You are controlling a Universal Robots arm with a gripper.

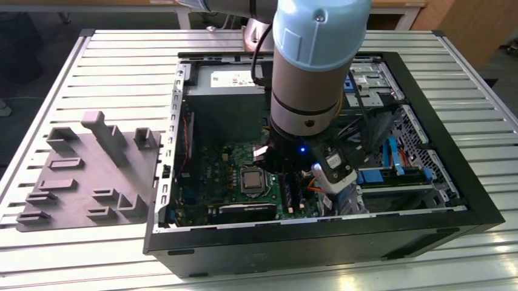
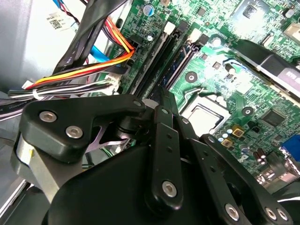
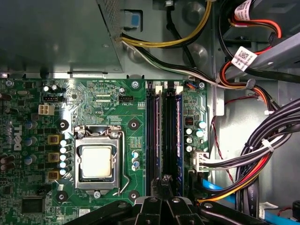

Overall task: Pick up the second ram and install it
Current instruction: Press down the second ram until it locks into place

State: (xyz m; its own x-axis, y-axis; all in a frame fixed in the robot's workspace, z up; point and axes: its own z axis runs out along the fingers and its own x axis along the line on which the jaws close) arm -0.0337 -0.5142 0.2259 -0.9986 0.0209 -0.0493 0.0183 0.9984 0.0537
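So the arm is reaching down inside the open PC case (image 1: 477,212), with the gripper (image 3: 165,185) sitting right over the bank of black memory slots (image 3: 150,136) on the green motherboard (image 3: 103,98).

The second ram (image 3: 178,136) looks like it's already standing on edge in one of those slots. In the first wrist view it's the bluish strip running lengthwise away from the fingertips, in the slot on the far side from the CPU socket (image 3: 96,161). There's another bluish strip (image 3: 157,136) in a slot nearer the socket, so two sticks seem to be seated. In the second wrist view the same stick (image 2: 180,58) shows as a blue edge between the black slot walls, straight ahead of the gripper's tip.

Gripper itself: the fingers (image 3: 161,183) look drawn together into a narrow point, jaws basically closed with no stick pinched between them that I can make out. The tip sits just at the near end of the slots, right by the end of the ram. I can't tell whether it's actually touching the ram or just above it.

Off to the side away from the socket there's a bundle of cables (image 3: 253,154) in black, red, orange and yellow, near the gripper but apart from it.
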